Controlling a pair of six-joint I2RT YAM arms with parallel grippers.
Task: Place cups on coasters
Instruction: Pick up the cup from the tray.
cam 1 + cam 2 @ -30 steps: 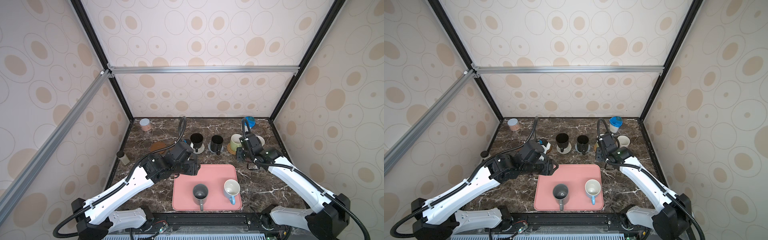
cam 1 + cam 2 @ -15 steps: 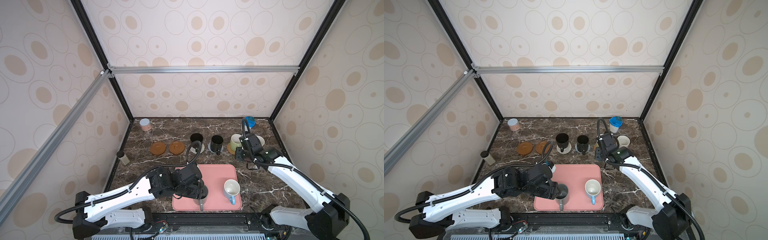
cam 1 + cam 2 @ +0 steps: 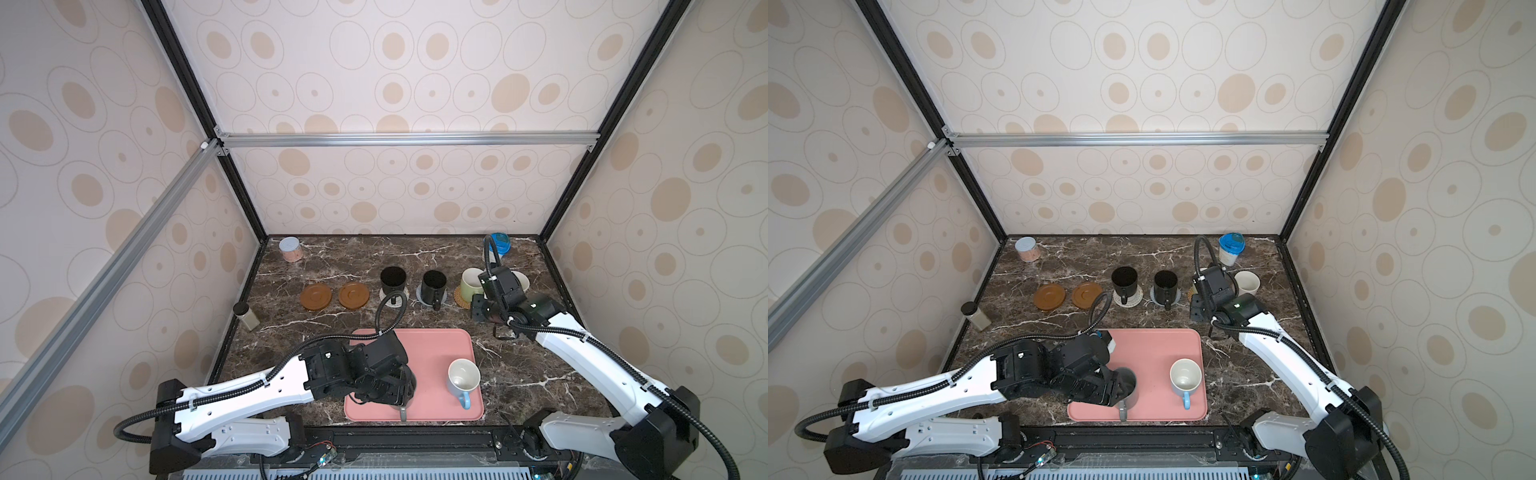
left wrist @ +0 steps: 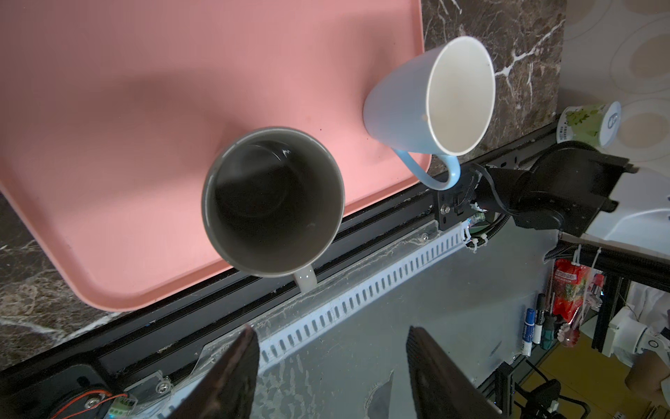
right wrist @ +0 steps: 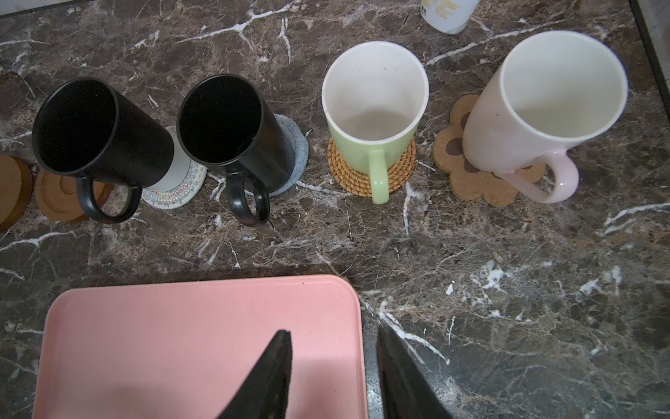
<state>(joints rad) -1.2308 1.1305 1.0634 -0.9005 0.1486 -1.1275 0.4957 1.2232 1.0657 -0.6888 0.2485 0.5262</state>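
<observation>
– Where do your cups stand?
– Four upright on coasters: left black mug [image 5: 101,134] on whitish woven coaster [image 5: 177,188], second black mug [image 5: 235,127] on blue-grey coaster [image 5: 299,156], green mug [image 5: 373,119] on rattan coaster [image 5: 348,177], white-pink mug [image 5: 536,109] on paw coaster [image 5: 471,181].
– The rest?
– Upright on your pink tray [image 4: 108,109]: grey mug [image 4: 272,199], blue mug [image 4: 398,109]. Left wooden disc [image 3: 316,296] and right wooden disc [image 3: 353,294] lie bare.

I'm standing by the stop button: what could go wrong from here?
The grey mug stands near the front edge of the pink tray; a misjudged grasp by the open left gripper might push it off. The light blue mug stands close by, so a finger could clip it.
</observation>
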